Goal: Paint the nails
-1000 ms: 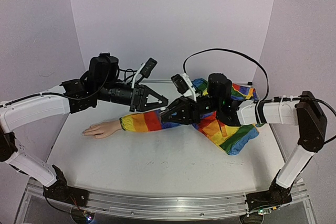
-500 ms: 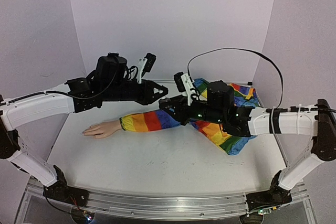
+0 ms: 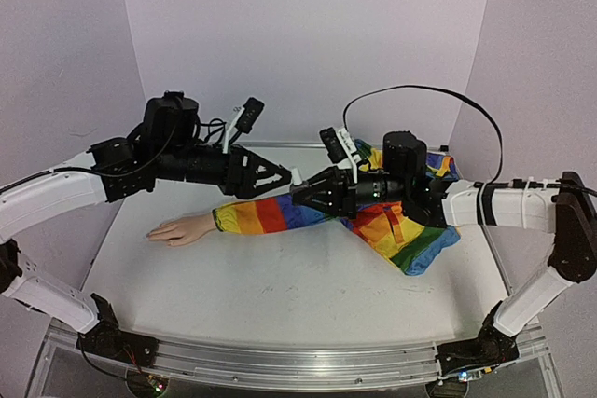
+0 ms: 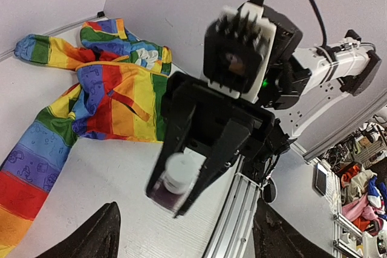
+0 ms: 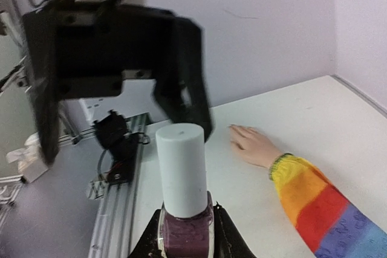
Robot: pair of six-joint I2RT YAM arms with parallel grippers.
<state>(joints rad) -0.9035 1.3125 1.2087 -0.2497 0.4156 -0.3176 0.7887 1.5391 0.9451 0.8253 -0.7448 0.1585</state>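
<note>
Okay, right fingers (image 3: 303,197) clamp a small bottle (image 5: 184,219) of dark purple polish low on its glass, with the white cap (image 5: 181,164) on and upright in the wrist view. Left fingers (image 3: 278,175) are spread wide with nothing between them. Their tips point at the cap, just short of it and not touching. Both sets hover mid-tabletop, above the rainbow sleeve (image 3: 264,215).

The pale dummy hand (image 3: 179,228) lies flat on the tabletop (image 3: 280,295) at left, fingertips toward the left wall, well apart from both sets of fingers. The nails (image 5: 233,130) sit at that far-left end, too small to tell any colour.

The sleeve runs right from the wrist into a rainbow heap of cloth (image 3: 410,230) at back right, close to the right wall and partly under the right arm. Bare white tabletop spans from the sleeve to the near rail (image 3: 280,361), and from the hand to the left edge. The back wall sits close behind both wrists. A black cable (image 3: 410,92) loops above the right arm.
</note>
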